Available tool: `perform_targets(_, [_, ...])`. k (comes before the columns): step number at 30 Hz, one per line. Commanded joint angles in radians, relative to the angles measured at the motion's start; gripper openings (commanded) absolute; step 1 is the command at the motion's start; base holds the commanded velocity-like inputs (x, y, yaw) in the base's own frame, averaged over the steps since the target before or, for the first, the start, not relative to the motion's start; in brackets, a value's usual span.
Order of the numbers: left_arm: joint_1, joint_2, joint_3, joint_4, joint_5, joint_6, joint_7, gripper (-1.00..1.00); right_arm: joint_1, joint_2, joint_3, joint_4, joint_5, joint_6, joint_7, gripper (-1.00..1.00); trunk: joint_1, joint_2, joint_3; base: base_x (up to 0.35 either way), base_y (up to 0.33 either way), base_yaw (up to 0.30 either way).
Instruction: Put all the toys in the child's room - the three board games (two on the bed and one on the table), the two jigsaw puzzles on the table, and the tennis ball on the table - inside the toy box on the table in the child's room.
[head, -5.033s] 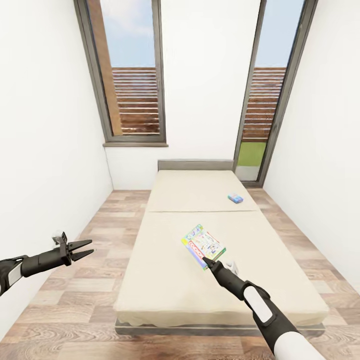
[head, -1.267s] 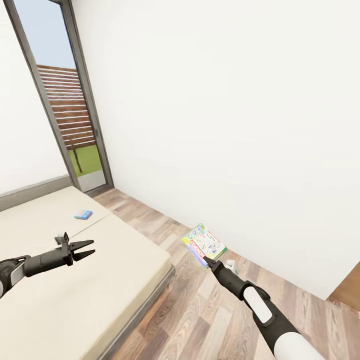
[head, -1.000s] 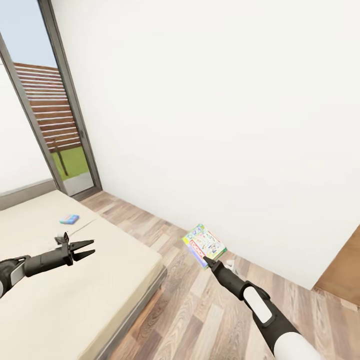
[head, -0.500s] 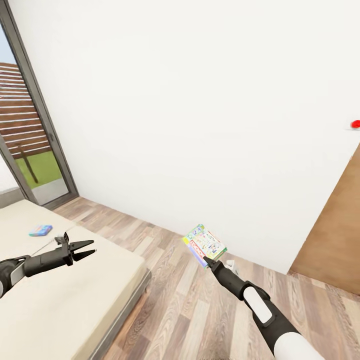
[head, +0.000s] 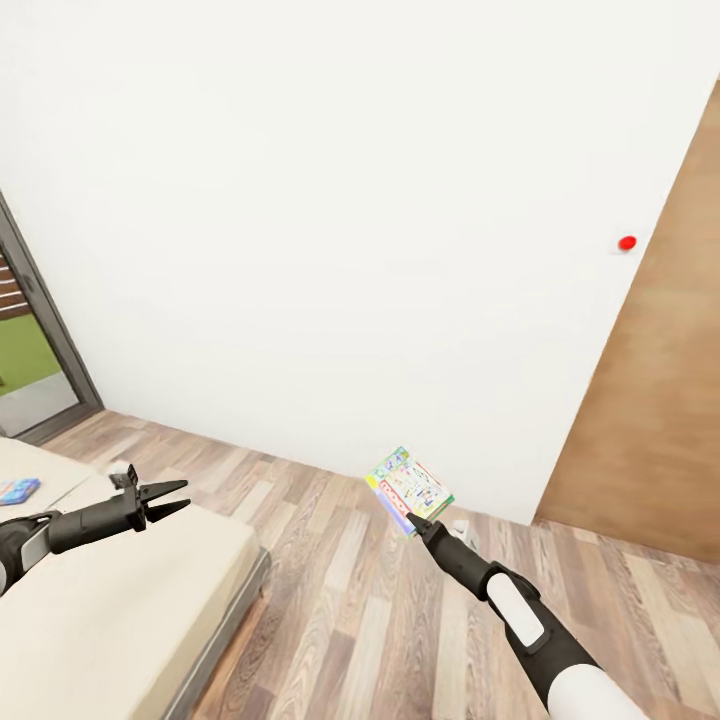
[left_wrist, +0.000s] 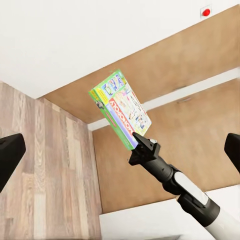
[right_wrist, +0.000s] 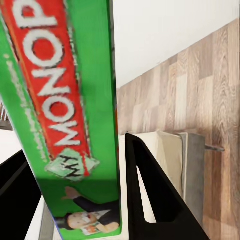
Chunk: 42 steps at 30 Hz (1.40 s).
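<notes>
Here, two board games: right claw (head: 414, 524) clamps green one (head: 408, 490); blue one (head: 17, 491) on bed (head: 130, 600); left claw (head: 170, 497) apart.

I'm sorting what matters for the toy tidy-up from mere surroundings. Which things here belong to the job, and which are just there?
Part of the job:
- green-edged board game, clamped in the right gripper
- small blue board game on the bed
- left gripper, open, holding nothing

Just there:
- red wall button
- wooden door
- window
</notes>
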Motion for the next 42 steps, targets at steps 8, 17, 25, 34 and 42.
perform_targets(8, [-0.001, 0.0, 0.007, 0.0, -0.007, 0.011, -0.004, 1.0, -0.001, -0.001, 0.003, 0.0, -0.011, 0.004, 0.0, -1.0, 0.001, -0.002, -0.002, 0.0, 0.0, -0.279])
perform_targets(17, [-0.001, 0.0, 0.007, 0.0, -0.007, 0.011, -0.004, 1.0, -0.001, -0.001, 0.003, 0.0, -0.011, 0.004, 0.0, -1.0, 0.001, -0.002, -0.002, 0.0, 0.0, -0.279])
perform_targets(25, [-0.001, 0.0, 0.008, 0.0, -0.006, 0.018, 0.064, 1.0, -0.002, -0.001, 0.002, 0.0, -0.008, 0.004, 0.0, -1.0, 0.001, -0.002, -0.002, 0.0, 0.0, -0.279])
perform_targets(34, [-0.002, -0.003, 0.008, -0.001, -0.006, 0.02, 0.089, 1.0, -0.001, -0.001, 0.002, 0.001, -0.007, 0.004, 0.0, -1.0, 0.001, -0.002, -0.002, -0.001, 0.0, -0.279])
perform_targets(42, [-0.002, -0.01, 0.007, -0.019, -0.007, 0.021, 0.089, 1.0, -0.001, -0.001, 0.002, 0.001, -0.007, 0.004, 0.0, -1.0, 0.001, -0.002, -0.002, -0.185, 0.0, -0.279])
